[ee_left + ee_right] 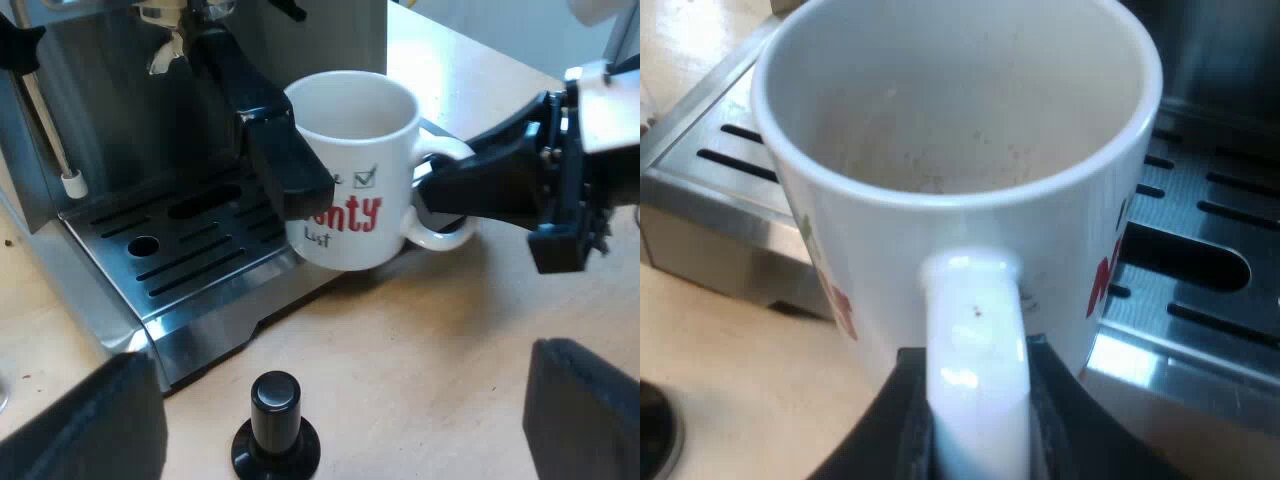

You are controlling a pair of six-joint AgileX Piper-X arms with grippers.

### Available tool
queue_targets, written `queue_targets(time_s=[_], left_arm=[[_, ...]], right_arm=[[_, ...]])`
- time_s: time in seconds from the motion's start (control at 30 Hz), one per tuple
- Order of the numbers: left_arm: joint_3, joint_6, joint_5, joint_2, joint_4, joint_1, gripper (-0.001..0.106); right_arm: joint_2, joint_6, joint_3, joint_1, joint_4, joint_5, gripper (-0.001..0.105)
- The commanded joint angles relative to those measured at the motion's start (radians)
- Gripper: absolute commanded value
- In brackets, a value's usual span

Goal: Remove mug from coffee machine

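The espresso machine (110, 100) is standing at the far side, its drip tray (120, 235) reaching toward us. The mug (350, 150) is sitting at the tray's near edge, partly out over the table (430, 340); we cannot tell whether its base is touching anything. Our right gripper (975, 400) is pinching the mug's handle (975, 330), one finger pressed on each side of the loop. Our left gripper (345, 400) is hanging above the table with its jaws spread wide, holding nothing. As we judge it, the step in hand is carrying the mug clear of the tray, and doing that well means keeping the rim level, since a pinch on the handle alone could let the mug swing. The machine's dark handle (265, 135) is crossing close to the mug's wall, so we should be pulling straight away from it. The tamper (275, 415) with a black knob is standing on the table near the tray, so we should be setting down well apart from it.
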Motion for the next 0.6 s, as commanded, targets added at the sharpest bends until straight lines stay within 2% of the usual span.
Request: queue_targets(time_s=[0.03,0.6], left_arm=[[-0.003,-0.002,0.005,0.002,-0.015,-0.003,0.079],[-0.003,-0.002,0.005,0.002,-0.015,-0.003,0.079]], right_arm=[[-0.025,-0.009,0.003,0.02,-0.004,0.037,0.0],[-0.08,0.001,0.003,0.028,0.061,0.051,0.0]])
